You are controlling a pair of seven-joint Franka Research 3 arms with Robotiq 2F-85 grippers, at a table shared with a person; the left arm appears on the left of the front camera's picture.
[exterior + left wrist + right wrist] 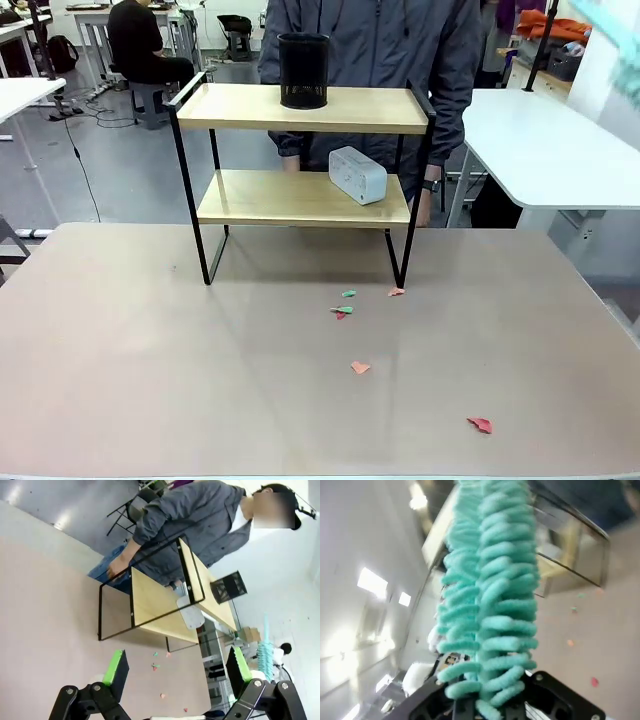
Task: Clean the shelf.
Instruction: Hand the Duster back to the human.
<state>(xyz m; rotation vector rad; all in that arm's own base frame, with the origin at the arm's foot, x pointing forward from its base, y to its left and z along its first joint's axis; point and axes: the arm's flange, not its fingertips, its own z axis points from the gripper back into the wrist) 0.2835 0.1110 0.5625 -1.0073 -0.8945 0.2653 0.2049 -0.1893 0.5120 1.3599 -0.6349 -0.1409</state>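
Gripping a teal duster (490, 595), right jaws pinched shut; left jaws spread wide, empty

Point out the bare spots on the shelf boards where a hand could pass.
Shelf: the top board is bare left and right of the black mesh cup. The lower board is bare from its left post to the white box; the right end, past the box, has a little bare space.

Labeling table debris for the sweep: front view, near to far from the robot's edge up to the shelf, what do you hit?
Red scrap → orange scrap → green and red bits → green scrap → shelf, with a white box on its lower board and a black mesh cup on top.
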